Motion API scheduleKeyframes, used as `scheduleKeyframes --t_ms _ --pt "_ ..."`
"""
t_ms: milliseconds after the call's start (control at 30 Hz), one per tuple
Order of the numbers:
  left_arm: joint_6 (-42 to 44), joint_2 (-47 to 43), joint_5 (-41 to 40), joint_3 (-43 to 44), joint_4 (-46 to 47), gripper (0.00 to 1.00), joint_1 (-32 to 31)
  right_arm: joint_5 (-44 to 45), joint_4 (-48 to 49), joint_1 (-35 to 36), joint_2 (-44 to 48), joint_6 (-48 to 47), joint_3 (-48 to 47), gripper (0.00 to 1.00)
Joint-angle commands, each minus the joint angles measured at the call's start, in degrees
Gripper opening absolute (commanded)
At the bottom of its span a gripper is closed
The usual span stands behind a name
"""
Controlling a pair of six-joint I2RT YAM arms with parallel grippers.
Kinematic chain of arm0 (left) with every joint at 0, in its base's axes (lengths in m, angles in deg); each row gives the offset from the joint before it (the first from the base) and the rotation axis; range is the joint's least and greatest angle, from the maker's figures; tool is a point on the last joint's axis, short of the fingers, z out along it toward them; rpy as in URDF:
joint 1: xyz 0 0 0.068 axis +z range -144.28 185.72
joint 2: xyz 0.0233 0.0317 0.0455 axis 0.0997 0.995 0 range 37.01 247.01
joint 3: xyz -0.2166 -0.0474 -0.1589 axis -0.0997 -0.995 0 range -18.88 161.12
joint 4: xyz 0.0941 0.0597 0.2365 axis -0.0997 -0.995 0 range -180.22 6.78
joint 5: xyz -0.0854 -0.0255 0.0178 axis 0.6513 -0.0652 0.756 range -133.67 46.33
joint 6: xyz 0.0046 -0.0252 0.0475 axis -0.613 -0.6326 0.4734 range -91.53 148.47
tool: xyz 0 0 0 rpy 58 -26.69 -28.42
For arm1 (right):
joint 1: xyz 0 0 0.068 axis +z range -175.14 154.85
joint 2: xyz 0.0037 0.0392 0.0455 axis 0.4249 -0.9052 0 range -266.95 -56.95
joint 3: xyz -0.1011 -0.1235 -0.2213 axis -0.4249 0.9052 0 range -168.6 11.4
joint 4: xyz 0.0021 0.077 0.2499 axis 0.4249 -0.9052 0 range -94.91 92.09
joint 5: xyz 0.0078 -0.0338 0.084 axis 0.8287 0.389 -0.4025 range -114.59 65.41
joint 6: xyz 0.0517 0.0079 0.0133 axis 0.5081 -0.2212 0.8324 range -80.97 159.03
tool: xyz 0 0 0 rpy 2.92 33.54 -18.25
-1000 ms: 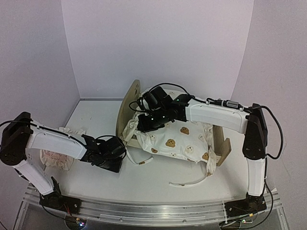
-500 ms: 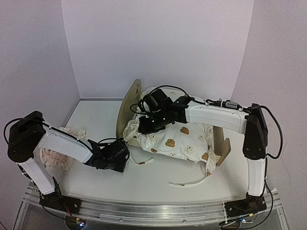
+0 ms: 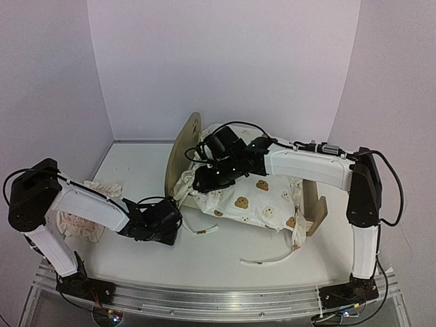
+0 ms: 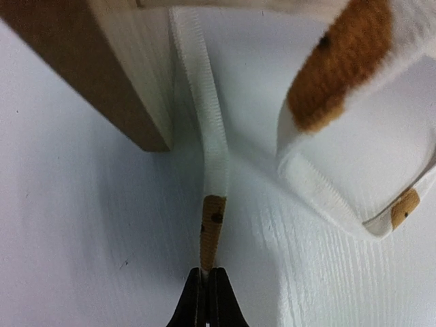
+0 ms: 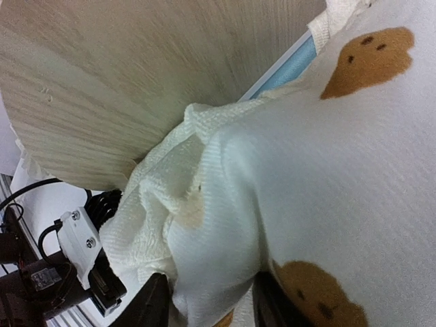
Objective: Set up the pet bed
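Cream ribbon tie point(image 4: 210, 150) with a brown tip, trailing from the cream bear-print quilt point(image 3: 255, 197), is now pinched in the left jaws. They have just clamped tight, low on the white desk point(image 3: 225, 262) beside the headboard corner. The right jaws, at the quilt's bunched corner by the headboard, have eased apart. Fabric sits between them, but I cannot tell whether they still grip it. The small light plywood pet bed point(image 3: 181, 153) stands mid-desk beneath the quilt. The cover's corner looks placed, and the tie probably gets pulled next.
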Motion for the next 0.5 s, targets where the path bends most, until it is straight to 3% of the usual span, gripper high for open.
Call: scheduleKeyframes --t_ms 0,267,467 --pt "-5.4 -6.9 3.2 -1.3 -10.4 0.00 0.2 0.3 -0.1 -0.1 4.2 -0.7 -1.0 0.53" --pt "-12.3 -18.4 9.7 -3.3 -20.3 0.00 -1.2 -2.4 -1.2 -0.1 7.1 -2.2 -1.6 0.76" --pt "-15.4 -27.1 14.2 -4.3 -25.4 0.00 -2.3 -15.1 -1.5 0.1 9.8 -0.9 0.0 0.76"
